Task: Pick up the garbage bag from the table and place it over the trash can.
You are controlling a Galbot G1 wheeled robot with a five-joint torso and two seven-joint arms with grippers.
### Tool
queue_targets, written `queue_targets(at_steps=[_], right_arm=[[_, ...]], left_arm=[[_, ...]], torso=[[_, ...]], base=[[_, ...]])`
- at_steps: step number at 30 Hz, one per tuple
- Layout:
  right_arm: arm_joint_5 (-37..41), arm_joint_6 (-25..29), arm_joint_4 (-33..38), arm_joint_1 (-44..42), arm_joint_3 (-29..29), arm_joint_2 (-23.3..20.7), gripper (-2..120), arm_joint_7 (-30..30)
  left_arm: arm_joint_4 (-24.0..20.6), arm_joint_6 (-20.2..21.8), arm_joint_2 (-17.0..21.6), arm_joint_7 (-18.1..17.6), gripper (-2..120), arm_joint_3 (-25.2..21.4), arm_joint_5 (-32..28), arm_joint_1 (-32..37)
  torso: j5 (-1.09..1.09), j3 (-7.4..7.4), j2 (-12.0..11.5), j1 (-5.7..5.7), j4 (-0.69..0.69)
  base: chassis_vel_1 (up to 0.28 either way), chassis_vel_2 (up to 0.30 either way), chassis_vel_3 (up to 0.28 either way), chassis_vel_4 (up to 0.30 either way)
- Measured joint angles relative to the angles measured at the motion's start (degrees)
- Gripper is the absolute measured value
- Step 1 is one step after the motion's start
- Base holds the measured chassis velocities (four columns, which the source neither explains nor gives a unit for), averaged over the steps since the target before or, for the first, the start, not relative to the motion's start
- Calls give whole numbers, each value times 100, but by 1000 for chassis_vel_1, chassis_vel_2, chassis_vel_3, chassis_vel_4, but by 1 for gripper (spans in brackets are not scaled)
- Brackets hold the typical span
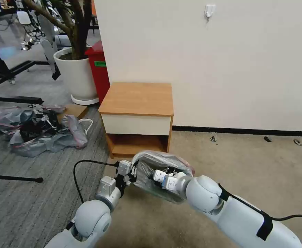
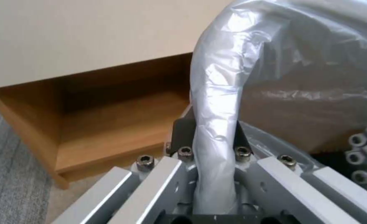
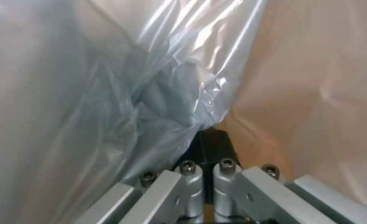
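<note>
The garbage bag [image 1: 151,162], thin translucent grey plastic with a pink band at its right edge, hangs spread between my two grippers low over the bare tan floor, just in front of the table [image 1: 137,98]. My left gripper [image 1: 133,171] is shut on the bag's left rim, and a bunched roll of the garbage bag [image 2: 214,124] runs between its fingers. My right gripper [image 1: 171,171] reaches inside the bag's mouth and is shut on a fold of the garbage bag [image 3: 171,102], pinched at its fingertips [image 3: 200,165]. The trash can is hidden.
A heap of grey and black bags [image 1: 40,129] lies on the floor to the left. Behind it stand a white plant pot [image 1: 77,74] and a red bin [image 1: 99,69]. The wall [image 1: 227,62] backs the table. Open bare tan floor stretches to the right.
</note>
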Motion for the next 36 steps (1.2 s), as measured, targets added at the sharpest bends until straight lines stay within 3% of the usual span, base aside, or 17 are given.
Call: queue_targets(at_steps=[36], right_arm=[[267, -2, -919, -21, 151, 479, 0, 355]], left_arm=[[20, 5, -119, -41, 2, 65, 28, -48]], torso=[[0, 0, 0, 0, 0]], base=[[0, 0, 0, 0]])
